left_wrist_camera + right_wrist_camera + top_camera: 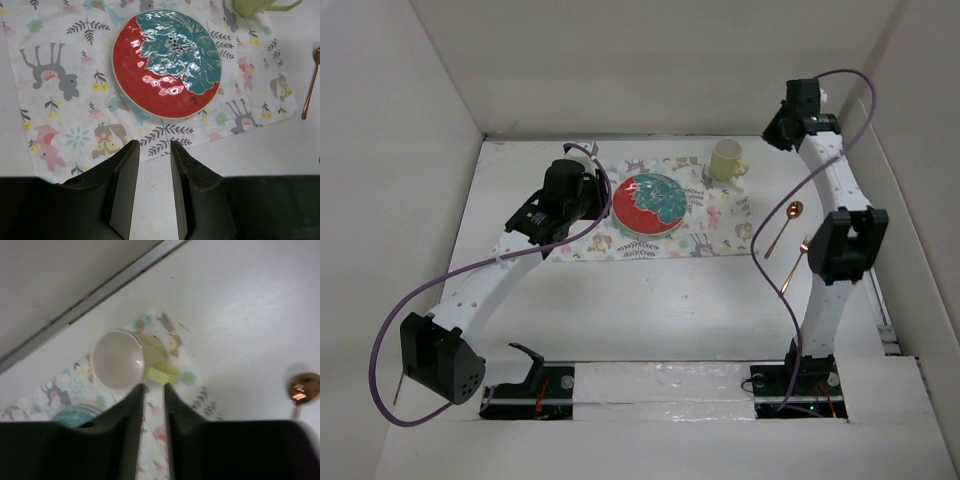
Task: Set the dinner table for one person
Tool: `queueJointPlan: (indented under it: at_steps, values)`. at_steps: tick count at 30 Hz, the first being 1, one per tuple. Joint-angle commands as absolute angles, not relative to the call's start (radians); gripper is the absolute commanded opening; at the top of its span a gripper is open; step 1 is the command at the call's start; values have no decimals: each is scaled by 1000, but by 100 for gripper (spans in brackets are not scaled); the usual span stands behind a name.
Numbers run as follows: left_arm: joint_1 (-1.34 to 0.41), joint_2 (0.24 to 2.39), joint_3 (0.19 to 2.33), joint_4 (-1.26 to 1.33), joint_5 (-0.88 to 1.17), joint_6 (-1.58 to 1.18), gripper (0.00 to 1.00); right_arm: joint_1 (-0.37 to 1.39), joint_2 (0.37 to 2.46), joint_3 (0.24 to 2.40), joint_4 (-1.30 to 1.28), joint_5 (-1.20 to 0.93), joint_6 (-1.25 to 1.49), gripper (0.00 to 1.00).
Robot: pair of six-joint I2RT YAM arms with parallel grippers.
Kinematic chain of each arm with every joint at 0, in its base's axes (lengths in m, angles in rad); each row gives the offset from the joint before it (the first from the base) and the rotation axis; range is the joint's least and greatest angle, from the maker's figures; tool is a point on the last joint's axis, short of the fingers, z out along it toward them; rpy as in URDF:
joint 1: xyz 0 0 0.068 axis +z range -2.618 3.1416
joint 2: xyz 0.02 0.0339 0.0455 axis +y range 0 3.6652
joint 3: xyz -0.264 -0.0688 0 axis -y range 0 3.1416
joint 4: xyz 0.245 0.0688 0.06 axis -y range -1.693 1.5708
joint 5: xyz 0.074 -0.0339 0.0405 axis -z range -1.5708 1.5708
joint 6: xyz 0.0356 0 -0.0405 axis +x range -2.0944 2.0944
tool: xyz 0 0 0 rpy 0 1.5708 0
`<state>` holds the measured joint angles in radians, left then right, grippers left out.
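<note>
The dinner table (650,300) is a plain white surface. A printed cloth mat (720,222) lies at its back middle and carries a red and teal plate (650,205) and a pale yellow-green cup (725,160). A copper spoon (782,228) and a copper fork (794,268) lie on the table right of the mat. My left gripper (154,145) hovers over the mat's near edge with the jaws a little apart and empty; the plate (165,65) is ahead of it. My right gripper (154,386) hangs high above the cup (117,360), jaws slightly apart and empty.
White walls enclose the table on the left, back and right. The right arm's forearm (840,250) stands just right of the spoon and fork. A purple cable (760,240) loops down beside the spoon. The spoon's bowl also shows in the right wrist view (302,387).
</note>
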<state>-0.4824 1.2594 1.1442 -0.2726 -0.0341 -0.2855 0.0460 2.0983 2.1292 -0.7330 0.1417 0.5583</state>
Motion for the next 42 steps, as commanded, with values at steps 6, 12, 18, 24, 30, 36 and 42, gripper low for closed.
queueJointPlan:
  at_steps: [6,12,18,24,30,36,42]
  values:
    - [-525,1210,1091,-241,9,-259,29,-49,1592,1343,-477,178,646,0]
    - [-569,1178,1054,-242,-21,-268,29,-72,1577,1204,-546,192,630,28]
    - [-588,1154,1023,-226,-9,-285,29,-81,1657,1204,-548,186,612,42]
    - [-588,1117,1003,-236,-21,-282,29,-90,1805,1279,-569,216,594,43]
    - [-588,1097,992,-242,-25,-293,29,-100,1902,1351,-584,230,581,42]
    - [-588,1088,999,-247,-48,-298,29,-109,1967,1394,-614,224,581,38]
    - [-588,1080,1011,-250,-83,-287,29,-118,1979,1416,-644,232,560,4]
